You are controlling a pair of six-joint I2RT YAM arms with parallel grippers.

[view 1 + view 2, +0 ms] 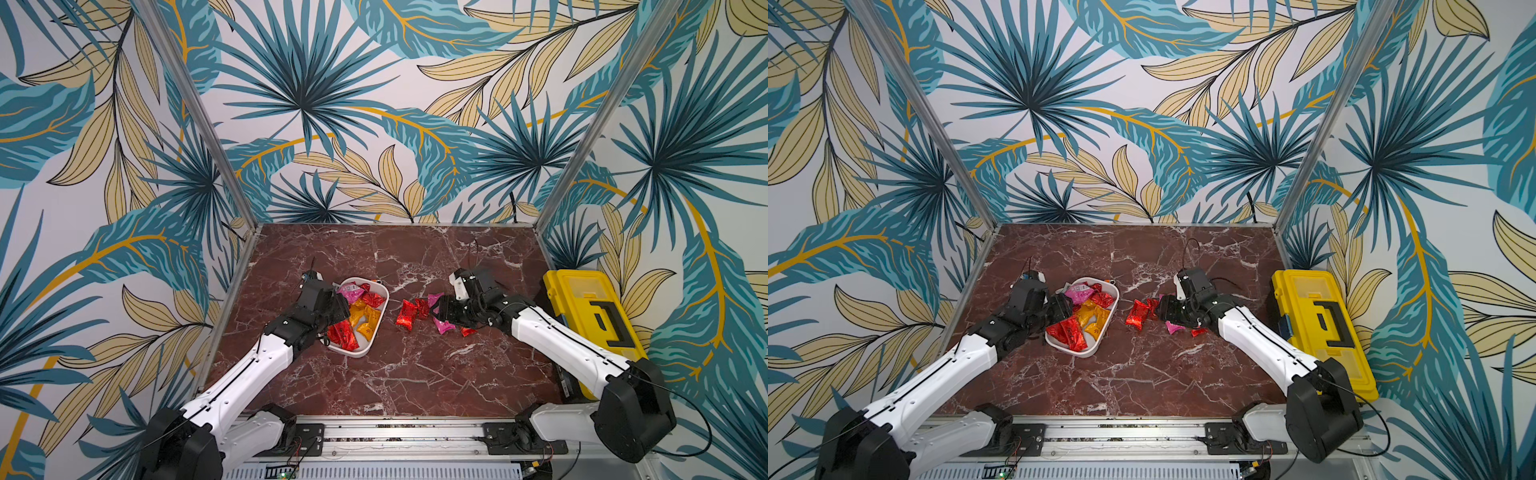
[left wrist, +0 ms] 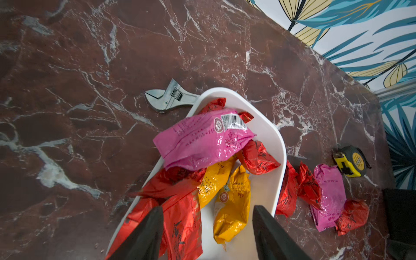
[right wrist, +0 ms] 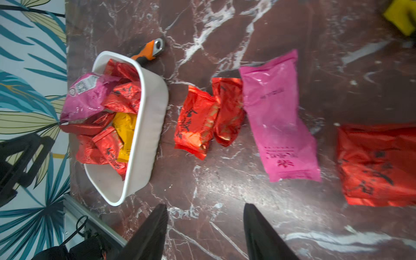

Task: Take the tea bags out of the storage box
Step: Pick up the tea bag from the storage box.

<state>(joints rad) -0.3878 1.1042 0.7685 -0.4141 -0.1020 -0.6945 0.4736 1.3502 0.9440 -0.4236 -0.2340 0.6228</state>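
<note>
I find the left gripper (image 2: pixel 207 209) poised over the box (image 2: pixel 267 132), jaws wide and holding nothing, lined up above the red and yellow bags (image 2: pixel 234 202); I judge this to be the approach for the next pick. The right gripper (image 3: pixel 204 206) is raised over bare table (image 3: pixel 315 213), jaws likewise apart and empty, beside four bags lying in a row outside the box, a spot that keeps it clear of the left arm's work. Most bags lie heaped in the box, a pink one uppermost, so I rate the task under half done.
</note>
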